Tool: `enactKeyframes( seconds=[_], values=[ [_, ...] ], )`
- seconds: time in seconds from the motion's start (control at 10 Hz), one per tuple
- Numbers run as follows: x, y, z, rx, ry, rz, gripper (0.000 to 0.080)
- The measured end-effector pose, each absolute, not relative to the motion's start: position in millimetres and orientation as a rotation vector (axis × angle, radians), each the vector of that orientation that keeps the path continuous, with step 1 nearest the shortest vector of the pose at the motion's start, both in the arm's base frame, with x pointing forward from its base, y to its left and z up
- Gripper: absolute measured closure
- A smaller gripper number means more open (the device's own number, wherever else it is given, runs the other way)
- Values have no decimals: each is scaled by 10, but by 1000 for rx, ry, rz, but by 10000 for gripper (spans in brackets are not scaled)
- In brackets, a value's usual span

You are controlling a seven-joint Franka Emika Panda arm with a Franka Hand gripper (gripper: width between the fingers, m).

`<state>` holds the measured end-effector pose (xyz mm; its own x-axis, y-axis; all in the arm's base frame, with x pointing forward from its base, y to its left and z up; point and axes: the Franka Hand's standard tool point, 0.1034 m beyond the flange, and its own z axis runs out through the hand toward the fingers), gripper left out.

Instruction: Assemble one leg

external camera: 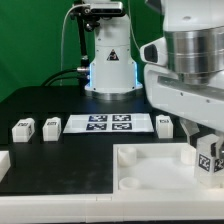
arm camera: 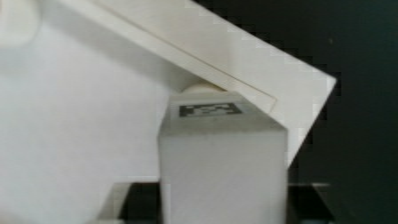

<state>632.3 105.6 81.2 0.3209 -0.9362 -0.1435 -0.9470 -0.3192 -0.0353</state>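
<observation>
My gripper (external camera: 206, 150) is shut on one leg (external camera: 208, 160), a small white oblong block with a black-and-white tag. It holds the leg upright over the right corner of the large white tray-like part (external camera: 140, 165) at the table's front. In the wrist view the leg (arm camera: 222, 155) stands between my dark fingers (arm camera: 146, 200), its tagged end against the tray part's corner (arm camera: 107, 90). My gripper (arm camera: 222, 198) grips the leg's near end. Three more legs lie on the table: two on the exterior view's left (external camera: 22, 128) (external camera: 51, 124) and one on its right (external camera: 164, 123).
The marker board (external camera: 110, 123) lies in the middle of the black table, in front of the robot base (external camera: 108, 60). Another white part (external camera: 3, 162) shows at the left edge. A green backdrop stands behind.
</observation>
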Motion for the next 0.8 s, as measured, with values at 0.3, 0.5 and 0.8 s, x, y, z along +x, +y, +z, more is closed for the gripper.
enactKeyframes(
  seconds=[0.3,0.5,0.8],
  values=[
    [6296,1069,815,-2091,2170,171,506],
    [6292,1068,810,-2113,2148,171,506],
    [6292,1145,819,-2440,1782,133,224]
  ],
)
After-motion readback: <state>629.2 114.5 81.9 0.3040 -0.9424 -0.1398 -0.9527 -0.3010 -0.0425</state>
